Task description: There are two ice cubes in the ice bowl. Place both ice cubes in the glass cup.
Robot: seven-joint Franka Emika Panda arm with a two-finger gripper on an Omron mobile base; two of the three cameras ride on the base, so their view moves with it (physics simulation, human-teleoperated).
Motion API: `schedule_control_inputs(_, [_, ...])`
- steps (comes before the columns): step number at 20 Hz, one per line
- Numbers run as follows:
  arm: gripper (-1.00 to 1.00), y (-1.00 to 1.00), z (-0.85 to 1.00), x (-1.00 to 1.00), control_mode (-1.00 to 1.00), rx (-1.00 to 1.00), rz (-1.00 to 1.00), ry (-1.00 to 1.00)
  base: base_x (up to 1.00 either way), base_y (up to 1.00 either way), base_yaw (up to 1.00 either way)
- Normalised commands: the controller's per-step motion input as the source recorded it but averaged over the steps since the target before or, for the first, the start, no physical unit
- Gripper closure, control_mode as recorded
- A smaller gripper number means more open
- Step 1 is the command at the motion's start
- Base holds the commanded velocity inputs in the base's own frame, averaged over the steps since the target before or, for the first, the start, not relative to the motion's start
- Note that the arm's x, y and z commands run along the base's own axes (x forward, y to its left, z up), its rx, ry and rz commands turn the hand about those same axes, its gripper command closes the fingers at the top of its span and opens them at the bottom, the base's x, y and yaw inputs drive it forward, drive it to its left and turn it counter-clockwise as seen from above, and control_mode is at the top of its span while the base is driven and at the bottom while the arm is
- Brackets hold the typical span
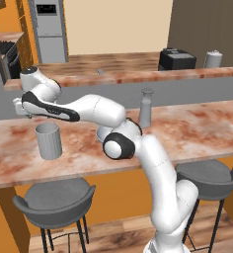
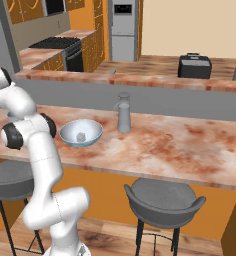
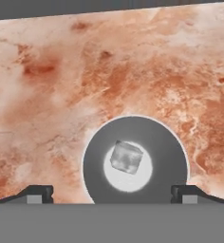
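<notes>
A: From the hand camera we look straight down into the grey ribbed cylindrical glass cup point(image 3: 135, 163), and one small pale translucent ice cube point(image 3: 126, 157) lies tilted on its bright bottom.

B: We see that too. Our gripper point(image 3: 112, 193) hangs above the cup with its two dark finger tips point(image 3: 37, 193) spread wide, one at each side of the cup's rim, and nothing sits between them.

A: In the left base view the same cup point(image 1: 49, 141) stands upright on the reddish-brown marbled stone counter point(image 1: 197, 128), toward its left end, with the white arm bent over it. We cannot make out the fingers themselves from there.

B: In the right base view we find the shallow round light-blue ice bowl point(image 2: 80, 133) on the counter point(image 2: 180, 145), and the second small grey-white ice cube point(image 2: 81, 136) rests on its pale inside, near the middle.

A: The bowl sits well apart from the cup, doesn't it?

B: We think so; in the left base view the arm's elbow covers the spot where the bowl stands. Just beside the bowl, farther back on the counter, the slim grey narrow-necked bottle point(image 2: 123, 112) stands upright; we see it in the left base view as well point(image 1: 146, 108).

A: Two grey round stools point(image 1: 54, 197) stand in front of the counter, below its edge.
</notes>
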Motion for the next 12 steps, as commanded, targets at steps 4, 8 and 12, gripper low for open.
schedule_control_inputs(4, [-1.0,-0.94,0.0,-0.45,-1.0,0.0,0.0,0.0,0.0,0.0,0.0])
schedule_control_inputs(8, [-1.0,-1.0,0.0,-0.67,-1.0,0.05,0.0,0.0,0.0,0.0,0.0])
schedule_control_inputs(12, [-1.0,-1.0,-0.06,-0.86,-1.0,0.09,0.0,0.0,0.0,0.0,0.0])
